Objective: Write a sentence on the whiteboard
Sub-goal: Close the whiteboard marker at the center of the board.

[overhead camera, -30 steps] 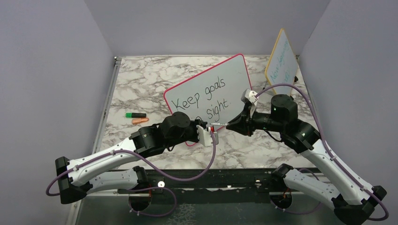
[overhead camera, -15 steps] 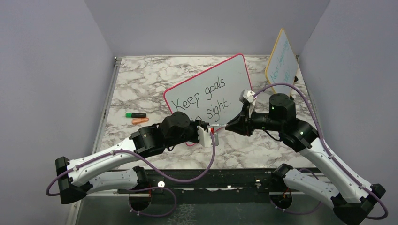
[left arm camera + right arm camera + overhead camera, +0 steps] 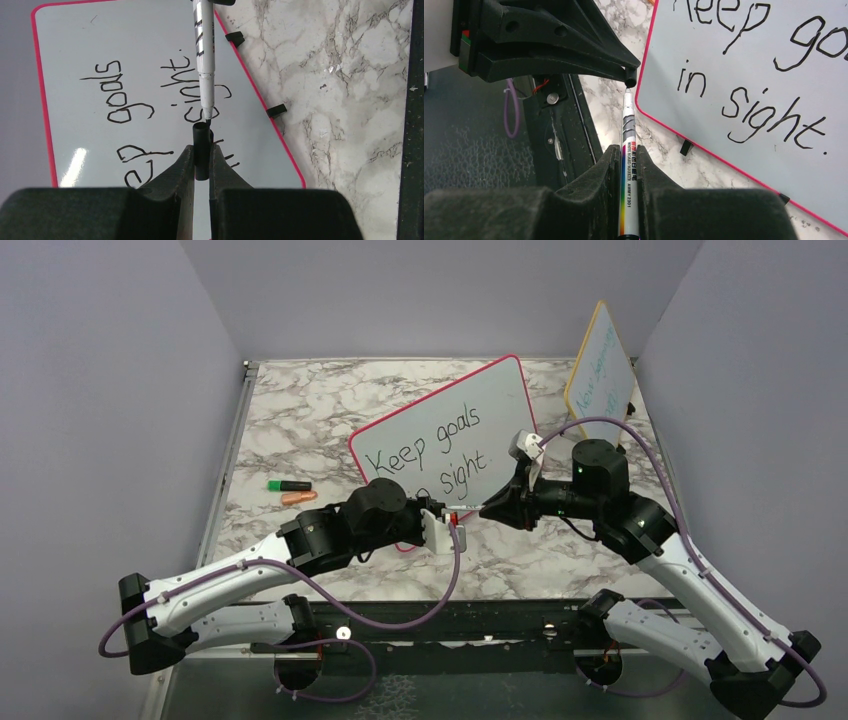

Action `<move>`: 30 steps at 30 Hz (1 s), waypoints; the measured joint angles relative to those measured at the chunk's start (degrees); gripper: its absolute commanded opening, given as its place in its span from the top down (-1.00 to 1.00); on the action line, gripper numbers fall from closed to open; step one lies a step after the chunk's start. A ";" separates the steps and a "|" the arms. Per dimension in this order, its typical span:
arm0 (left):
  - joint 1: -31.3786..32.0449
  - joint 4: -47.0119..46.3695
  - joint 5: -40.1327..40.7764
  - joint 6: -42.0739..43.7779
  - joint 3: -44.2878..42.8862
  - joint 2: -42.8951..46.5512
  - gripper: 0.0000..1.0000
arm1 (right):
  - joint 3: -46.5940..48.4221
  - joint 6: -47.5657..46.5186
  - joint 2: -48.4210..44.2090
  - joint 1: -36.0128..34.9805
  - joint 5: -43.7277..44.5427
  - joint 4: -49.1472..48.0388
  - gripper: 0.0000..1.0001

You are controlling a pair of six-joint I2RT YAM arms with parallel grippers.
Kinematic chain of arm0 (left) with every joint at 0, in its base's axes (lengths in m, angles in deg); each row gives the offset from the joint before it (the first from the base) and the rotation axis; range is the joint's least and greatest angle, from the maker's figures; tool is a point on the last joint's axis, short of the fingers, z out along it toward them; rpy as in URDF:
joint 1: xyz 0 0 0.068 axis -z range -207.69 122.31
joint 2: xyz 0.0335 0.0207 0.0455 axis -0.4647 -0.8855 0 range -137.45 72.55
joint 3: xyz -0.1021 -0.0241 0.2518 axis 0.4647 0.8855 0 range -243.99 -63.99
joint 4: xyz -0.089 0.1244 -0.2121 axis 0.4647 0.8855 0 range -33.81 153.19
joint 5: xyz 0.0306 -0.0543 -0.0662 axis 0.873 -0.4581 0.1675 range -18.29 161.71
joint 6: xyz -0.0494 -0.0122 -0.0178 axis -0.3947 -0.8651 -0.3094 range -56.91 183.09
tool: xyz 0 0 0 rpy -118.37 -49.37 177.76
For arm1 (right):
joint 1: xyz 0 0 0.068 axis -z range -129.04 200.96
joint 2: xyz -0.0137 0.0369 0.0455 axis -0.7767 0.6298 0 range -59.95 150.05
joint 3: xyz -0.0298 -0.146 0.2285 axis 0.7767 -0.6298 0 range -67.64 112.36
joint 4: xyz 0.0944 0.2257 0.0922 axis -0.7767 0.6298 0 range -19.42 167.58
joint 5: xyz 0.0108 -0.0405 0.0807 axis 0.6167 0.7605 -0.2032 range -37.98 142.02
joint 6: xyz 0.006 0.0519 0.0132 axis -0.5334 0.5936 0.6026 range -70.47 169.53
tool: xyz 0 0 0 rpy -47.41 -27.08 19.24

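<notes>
Right wrist shows the right gripper (image 3: 628, 150) clamped on the marker (image 3: 629, 131) barrel (light, stiff, slick, I judge), left gripper (image 3: 201, 147) pinching its cap (image 3: 200, 131).

1. Top ext. cam was mounted high behind the arm bases and tilted fwd/down; the whole table (image 3: 300, 410) was covered from afar.
2. L wrist cam was pointed along the L gripper fingers (image 3: 175, 172), close-up, at the whiteboard (image 3: 100, 50).
3. R wrist cam was pointed along the R gripper fingers (image 3: 599, 172), close-up, toward the table's near edge.
4. Marker (image 3: 204, 55), cap (image 3: 201, 150) and sentence (image 3: 120, 95) were shared by both wrist views.
</notes>
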 measured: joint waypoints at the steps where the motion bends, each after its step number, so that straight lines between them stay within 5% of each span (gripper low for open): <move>1: 0.00 0.04 0.02 0.00 0.00 -0.09 1.00 | 0.00 0.00 0.11 0.00 0.00 0.00 0.99; 30: 0.00 1.09 -0.74 -0.13 -0.02 -0.76 1.00 | 0.00 0.07 0.94 0.00 0.15 -0.35 0.99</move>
